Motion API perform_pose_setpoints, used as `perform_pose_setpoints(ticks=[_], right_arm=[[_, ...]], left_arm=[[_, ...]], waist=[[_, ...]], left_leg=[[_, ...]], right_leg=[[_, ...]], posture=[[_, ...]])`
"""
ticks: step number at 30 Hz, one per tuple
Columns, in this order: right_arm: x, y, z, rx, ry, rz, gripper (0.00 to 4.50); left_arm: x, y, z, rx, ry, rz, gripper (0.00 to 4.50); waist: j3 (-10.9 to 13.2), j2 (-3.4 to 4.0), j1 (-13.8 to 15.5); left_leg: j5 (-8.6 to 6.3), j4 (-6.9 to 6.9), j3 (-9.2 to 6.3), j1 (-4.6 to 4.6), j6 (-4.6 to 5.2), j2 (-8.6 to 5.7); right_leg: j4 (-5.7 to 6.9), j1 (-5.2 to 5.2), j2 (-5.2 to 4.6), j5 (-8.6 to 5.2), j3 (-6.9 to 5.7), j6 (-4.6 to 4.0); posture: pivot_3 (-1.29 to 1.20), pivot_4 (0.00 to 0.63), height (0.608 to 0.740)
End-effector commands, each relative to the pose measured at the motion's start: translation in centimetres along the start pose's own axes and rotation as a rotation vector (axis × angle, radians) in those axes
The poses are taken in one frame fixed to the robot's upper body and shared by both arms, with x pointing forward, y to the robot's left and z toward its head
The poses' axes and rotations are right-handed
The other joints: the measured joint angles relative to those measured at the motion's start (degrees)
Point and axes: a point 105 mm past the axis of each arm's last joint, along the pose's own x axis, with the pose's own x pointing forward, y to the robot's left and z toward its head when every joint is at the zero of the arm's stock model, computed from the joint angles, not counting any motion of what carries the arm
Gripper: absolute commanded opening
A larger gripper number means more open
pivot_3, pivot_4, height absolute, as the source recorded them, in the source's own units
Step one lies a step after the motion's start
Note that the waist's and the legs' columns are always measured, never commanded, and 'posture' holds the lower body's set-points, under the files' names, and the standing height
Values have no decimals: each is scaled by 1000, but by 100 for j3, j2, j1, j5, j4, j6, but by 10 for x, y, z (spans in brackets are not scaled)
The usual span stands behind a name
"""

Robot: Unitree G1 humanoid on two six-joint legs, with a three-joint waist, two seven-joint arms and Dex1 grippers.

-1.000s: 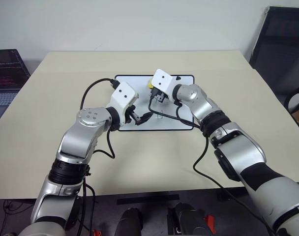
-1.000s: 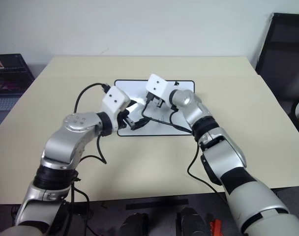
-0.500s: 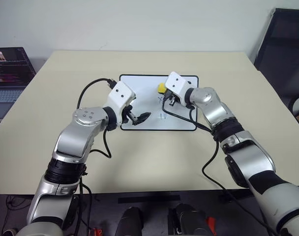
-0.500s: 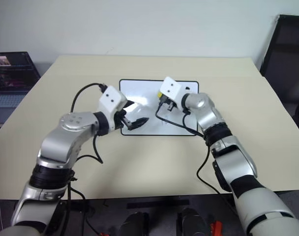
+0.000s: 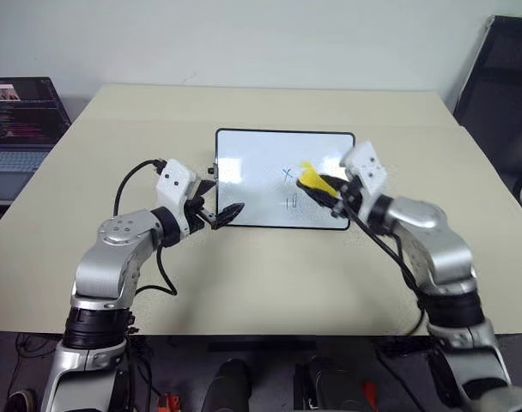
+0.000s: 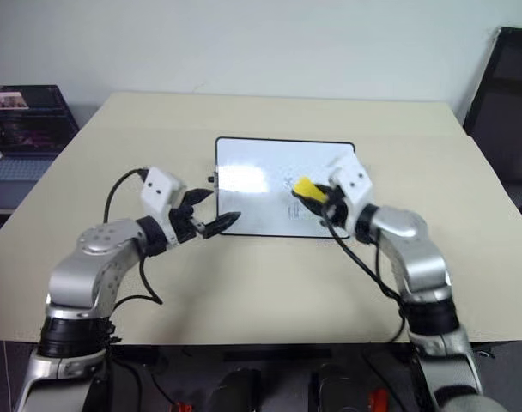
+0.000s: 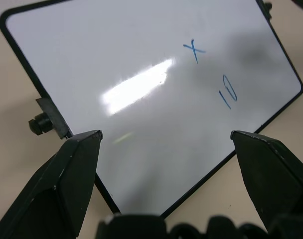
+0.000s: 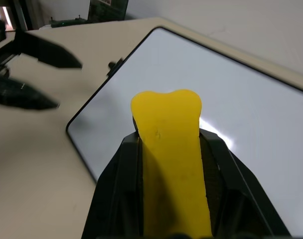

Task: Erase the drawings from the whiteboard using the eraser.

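The whiteboard point(image 5: 252, 163) lies flat in the middle of the beige table. Two blue drawings show on its right half: an "x" point(image 7: 194, 50) and, nearer me, a "10"-like mark point(image 7: 227, 92). My right gripper point(image 5: 325, 190) is shut on the yellow eraser point(image 8: 171, 144). The eraser's free end sticks out over the board just right of the "x" point(image 5: 288, 173); I cannot tell whether it touches. My left gripper point(image 5: 225, 206) hangs open over the board's near left corner, with nothing between its fingers.
An open laptop point(image 5: 16, 120) stands off the table's left side. A black chair point(image 5: 501, 77) is at the back right. Bare tabletop point(image 5: 270, 275) lies between me and the board.
My right gripper has pulled back and to the right with the eraser, from the board's middle to its right edge, and rolled. My left gripper has slid left to the board's corner.
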Motion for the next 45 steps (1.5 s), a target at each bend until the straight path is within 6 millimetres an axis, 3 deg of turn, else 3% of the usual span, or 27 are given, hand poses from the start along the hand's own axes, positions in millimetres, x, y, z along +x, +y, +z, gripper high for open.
perform_pose_setpoints(ticks=[1,5,9,15,20,27,33,37,40,45], right_arm=[[-23,6,8,-10,-42,-2,1122],[-35,16,-11,26,2,9,1122],[-27,18,-13,-6,17,-8,1122],[16,1,0,-159,28,-109,1122],[60,-13,12,-231,52,-136,1122],[99,-28,17,-329,122,-121,1122],[101,-36,-8,-417,245,-77,1122],[93,-24,-29,-477,322,35,1122],[93,-28,-25,-515,317,11,1122],[98,-52,0,-544,236,-155,1122]], left_arm=[[-7,2,15,34,-76,8,4500],[-8,6,9,28,-79,7,4500],[-11,10,-4,26,-64,15,4500],[-8,12,-11,69,-16,3,4500],[0,7,-5,91,-14,-36,4500],[5,0,-1,126,-18,-75,4500],[2,-2,-2,134,-17,-80,4500],[4,-5,-2,126,-22,-92,4500],[6,-9,1,124,-29,-103,4500],[9,-12,3,126,-32,-114,4500]], waist=[[0,-1,-3],[0,-1,-16],[-1,-1,-67],[-1,-3,-109],[0,-3,-108],[0,-3,-110],[0,-3,-110],[-1,-4,-110],[-1,-4,-119],[-1,-4,-124]], left_leg=[[0,-1,2,2,0,1],[0,-2,6,12,0,8],[0,-2,14,15,0,8],[1,-1,11,15,0,7],[1,-3,12,11,0,2],[0,-11,9,5,1,1],[0,-11,9,4,1,-1],[0,-8,6,8,1,1],[0,-3,8,16,1,1],[3,5,9,21,1,4]], right_leg=[[0,0,1,-2,2,4],[0,4,9,-7,4,11],[1,4,10,-7,11,12],[1,2,12,-7,9,12],[1,1,13,1,7,-3],[-6,-3,10,9,2,-14],[-6,-2,6,9,2,-15],[1,1,6,9,1,-15],[16,2,6,8,3,-14],[27,2,8,8,6,-14]], posture=[[0,150,740],[0,150,740],[0,150,740],[0,150,740],[0,150,740],[0,150,740],[0,150,740],[0,150,740],[0,150,740],[0,150,740]])
